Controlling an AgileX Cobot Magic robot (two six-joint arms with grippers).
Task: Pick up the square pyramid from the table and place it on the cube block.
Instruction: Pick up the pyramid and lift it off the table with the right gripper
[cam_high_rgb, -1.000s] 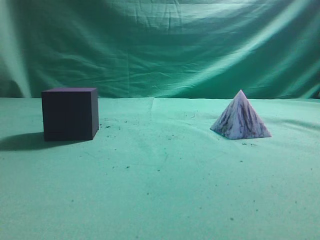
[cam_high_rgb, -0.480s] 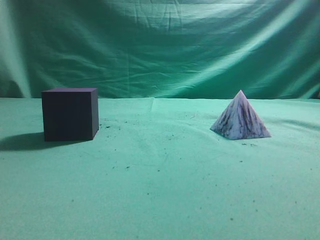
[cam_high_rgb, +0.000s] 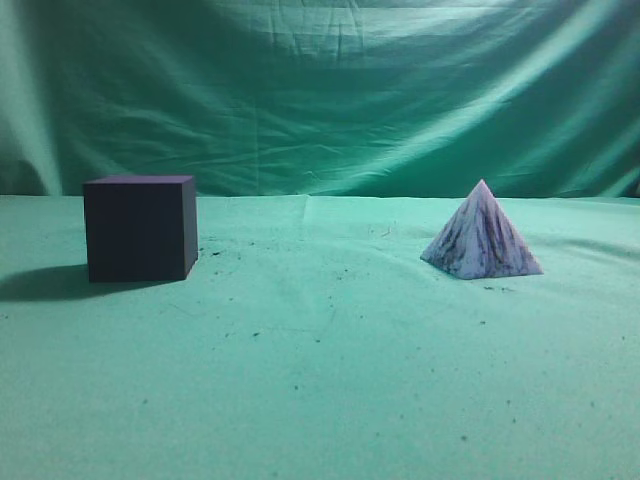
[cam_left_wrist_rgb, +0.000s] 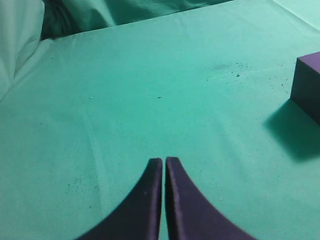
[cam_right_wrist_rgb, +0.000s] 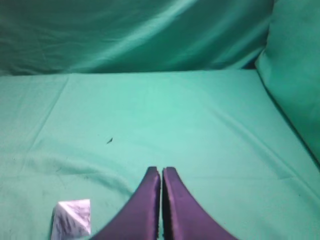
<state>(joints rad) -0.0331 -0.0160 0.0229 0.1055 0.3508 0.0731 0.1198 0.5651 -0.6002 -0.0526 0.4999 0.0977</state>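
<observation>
Backdrop (cam_high_rgb: 330, 90): draped green cloth, creased, rising behind the whole scene.
Worktop (cam_high_rgb: 320, 380): flat green cloth, flecked with small dark specks; it carries both blocks.
Cube block (cam_high_rgb: 138, 228): dark purple-black, sharp-edged, upright on the worktop at the left of the exterior view, shadow cast to its left. Its corner also shows at the right edge of the left wrist view (cam_left_wrist_rgb: 307, 85).
Square pyramid (cam_high_rgb: 481, 234): white-lilac with dark streaks, resting base-down on the worktop at the right, well apart from the cube block. A corner of it appears at lower left in the right wrist view (cam_right_wrist_rgb: 72, 218).
Left gripper (cam_left_wrist_rgb: 163, 162): fingers pressed together, only a thin seam between them, nothing held; above bare worktop, cube block off to its right.
Right gripper (cam_right_wrist_rgb: 161, 172): fingers likewise closed together, nothing held; the square pyramid lies to its left, not touching.
</observation>
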